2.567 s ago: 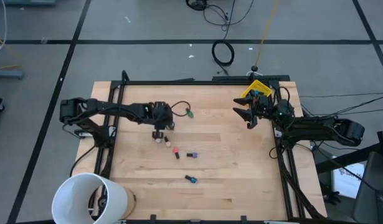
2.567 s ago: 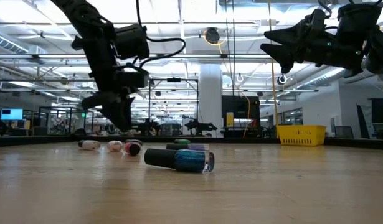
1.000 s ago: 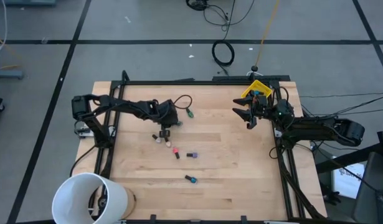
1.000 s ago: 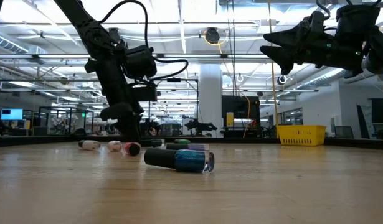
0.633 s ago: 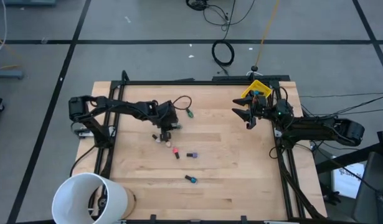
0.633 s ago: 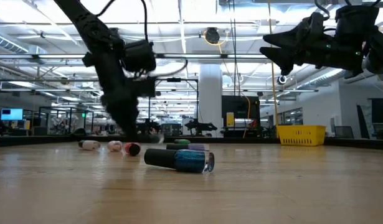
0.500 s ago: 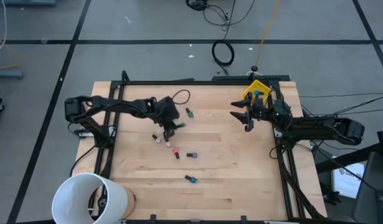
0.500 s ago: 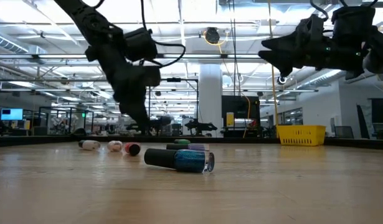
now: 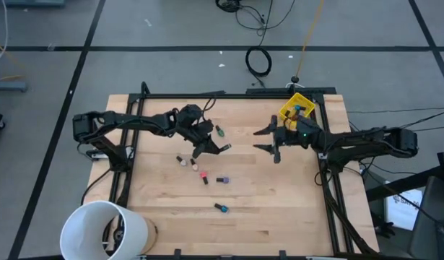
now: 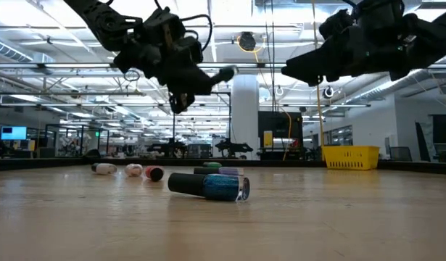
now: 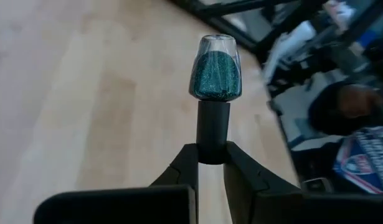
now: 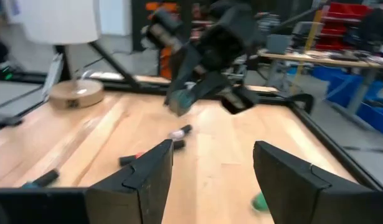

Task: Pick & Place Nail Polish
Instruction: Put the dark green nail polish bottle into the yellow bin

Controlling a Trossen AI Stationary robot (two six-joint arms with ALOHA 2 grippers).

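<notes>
left gripper (image 11: 210, 163): fingers pinched on the dark cap of a teal glitter bottle (image 11: 215, 67), lifted clear of the desk (image 9: 265, 209), over its middle toward the far edge.
right gripper (image 9: 268, 142): fingers spread, nothing between them; up off the desk, facing the left one, near but apart. Looks staged for a handover, my read only.
bottles on desk: green (image 9: 219, 132) near the far edge; pale (image 9: 184, 162), red (image 9: 203, 175), purple (image 9: 222, 180) clustered left of centre; blue (image 9: 220, 208) nearer the front edge.
bin (image 9: 297, 107): yellow, far-right corner.
bucket (image 9: 99, 230): white, off the front-left corner.
progress: one bottle in hand, at least one likely in the bin already; at least five left on the desk. Under way, I'd judge.
hard to see: bin contents are tiny, a blue speck inside, likely a bottle. Bucket interior looks bare, not sure. Small dark item (image 9: 179, 159) by the pale bottle, can't tell whether it is a bottle or a loose cap.
</notes>
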